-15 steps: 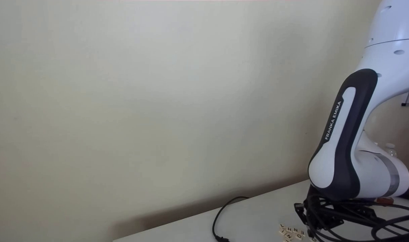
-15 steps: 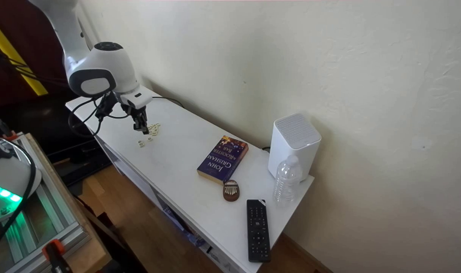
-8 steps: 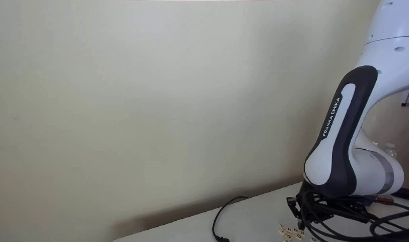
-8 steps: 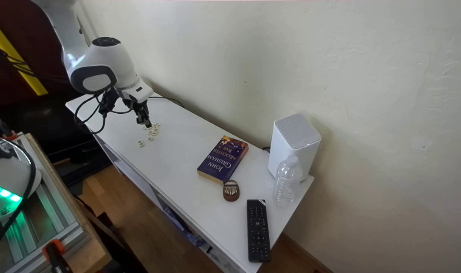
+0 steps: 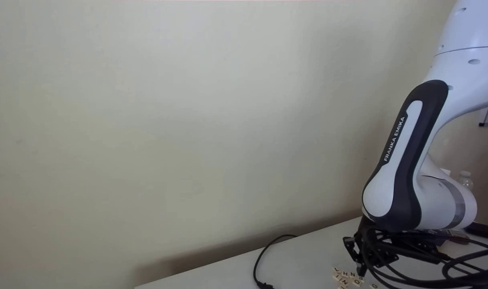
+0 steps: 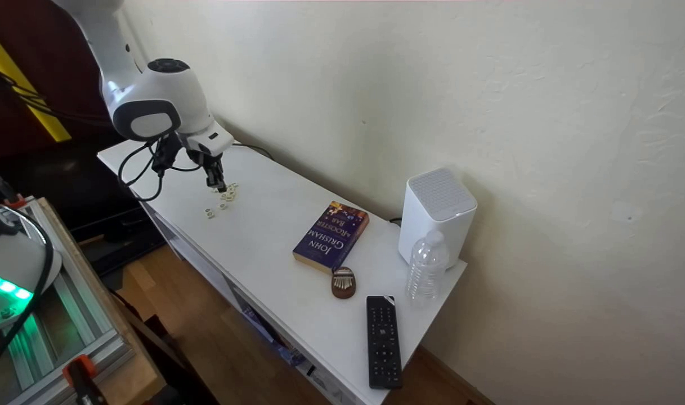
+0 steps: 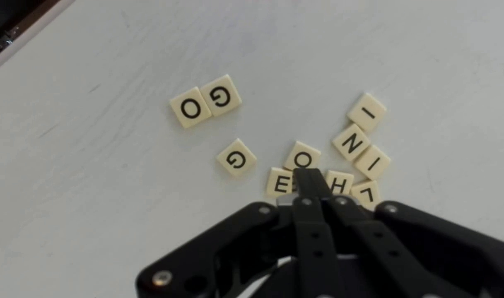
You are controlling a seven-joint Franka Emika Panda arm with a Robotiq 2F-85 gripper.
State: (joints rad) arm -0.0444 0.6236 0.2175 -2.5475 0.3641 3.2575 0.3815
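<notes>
My gripper [image 7: 312, 182] is shut, its black fingertips pressed together with nothing seen between them. It is over a loose cluster of cream letter tiles on a white table [image 6: 263, 225]. In the wrist view an O tile [image 7: 302, 156] lies just beyond the tips. An E tile [image 7: 280, 183] is left of them, and an H tile [image 7: 339, 182] and an L tile [image 7: 365, 192] are right. The fingers partly hide another tile beside the E. Two I tiles and an N tile [image 7: 351, 142] lie farther right. A G tile [image 7: 237, 158] and a touching O-G pair [image 7: 206, 101] lie left.
A purple book [image 6: 331, 236], a small brown thumb piano [image 6: 343, 283], a black remote [image 6: 384, 342], a clear bottle [image 6: 428, 267] and a white box-shaped device [image 6: 439, 208] stand along the table. A black cable [image 5: 260, 259] lies near the wall. Loose cables hang from the arm.
My gripper has moved across toward the wall, over the tile cluster. It rose a little first, then came down slightly. The tiles have not visibly moved.
</notes>
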